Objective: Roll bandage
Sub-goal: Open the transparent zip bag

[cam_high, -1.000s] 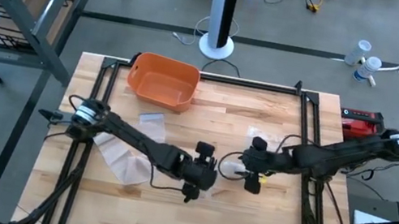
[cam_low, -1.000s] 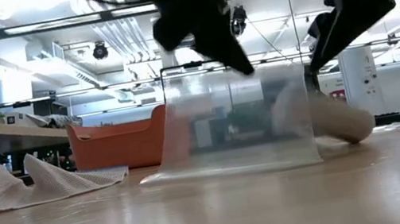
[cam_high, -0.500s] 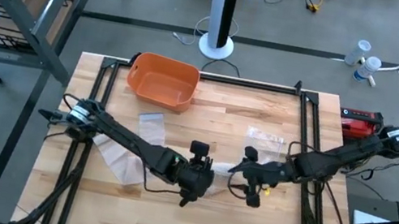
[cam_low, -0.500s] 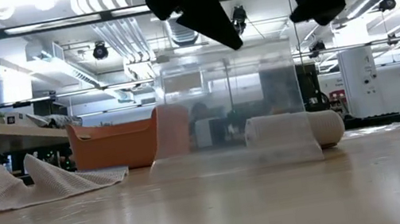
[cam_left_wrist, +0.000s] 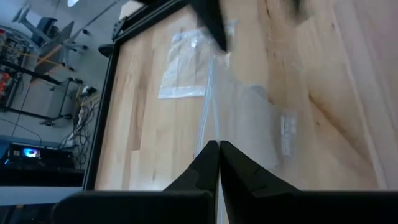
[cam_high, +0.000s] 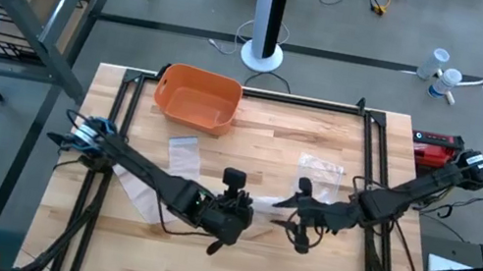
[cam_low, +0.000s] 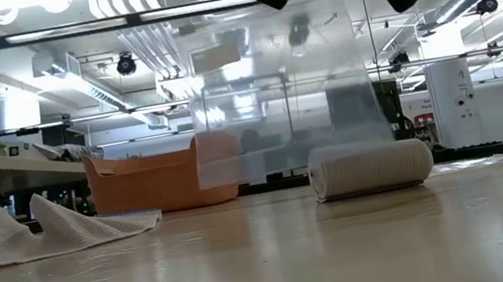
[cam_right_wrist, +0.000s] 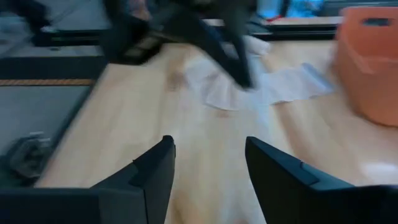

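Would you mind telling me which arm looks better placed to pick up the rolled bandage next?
Probably the right. The right gripper is open and empty, above the rolled bandage lying free on the table, while the left gripper is shut on the clear plastic bag.

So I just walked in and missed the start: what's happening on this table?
The left gripper, jaws shut, holds a clear plastic bag up off the wooden table. The rolled white bandage lies on the table beside the hanging bag. The right gripper hovers nearby, jaws open and empty.
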Controlling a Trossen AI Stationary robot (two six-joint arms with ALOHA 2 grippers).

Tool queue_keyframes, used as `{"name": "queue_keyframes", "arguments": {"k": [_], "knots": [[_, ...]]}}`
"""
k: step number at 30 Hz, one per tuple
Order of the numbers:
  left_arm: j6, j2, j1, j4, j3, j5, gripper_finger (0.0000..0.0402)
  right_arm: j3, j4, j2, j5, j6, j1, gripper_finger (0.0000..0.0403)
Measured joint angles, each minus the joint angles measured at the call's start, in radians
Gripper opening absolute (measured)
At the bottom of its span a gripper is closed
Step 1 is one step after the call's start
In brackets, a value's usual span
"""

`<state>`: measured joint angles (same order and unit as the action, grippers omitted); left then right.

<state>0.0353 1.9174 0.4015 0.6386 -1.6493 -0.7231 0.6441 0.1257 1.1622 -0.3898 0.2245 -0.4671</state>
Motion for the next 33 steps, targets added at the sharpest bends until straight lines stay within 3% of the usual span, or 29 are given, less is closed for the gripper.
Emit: {"name": "queue_keyframes", "arguments": {"k": [5, 17, 24, 28, 33], "knots": [[-0.002, -0.006, 0.009, -0.01, 0.0, -0.001, 0.0, 0.0, 0.01, 0.017, -0.084, -0.013, 0.0, 0.0178], [-0.043, -0.007, 0.012, -0.011, 0.0, 0.043, 0.0, 0.0, 0.04, 0.039, -0.11, -0.029, 0.0, 0.0181], [-0.135, -0.015, -0.006, -0.009, 0.0, 0.263, 0.0, 0.004, -0.019, 0.023, -0.104, -0.08, 0.0, 0.0181], [-0.133, -0.04, -0.024, 0.013, 0.0, 0.34, 0.0, 0.035, -0.083, -0.016, -0.047, -0.116, 0.0, 0.0181], [-0.142, -0.096, -0.136, 0.064, 0.001, 0.644, 0.0, 0.072, -0.148, -0.037, -0.022, -0.124, 0.0, 0.0181]]}}
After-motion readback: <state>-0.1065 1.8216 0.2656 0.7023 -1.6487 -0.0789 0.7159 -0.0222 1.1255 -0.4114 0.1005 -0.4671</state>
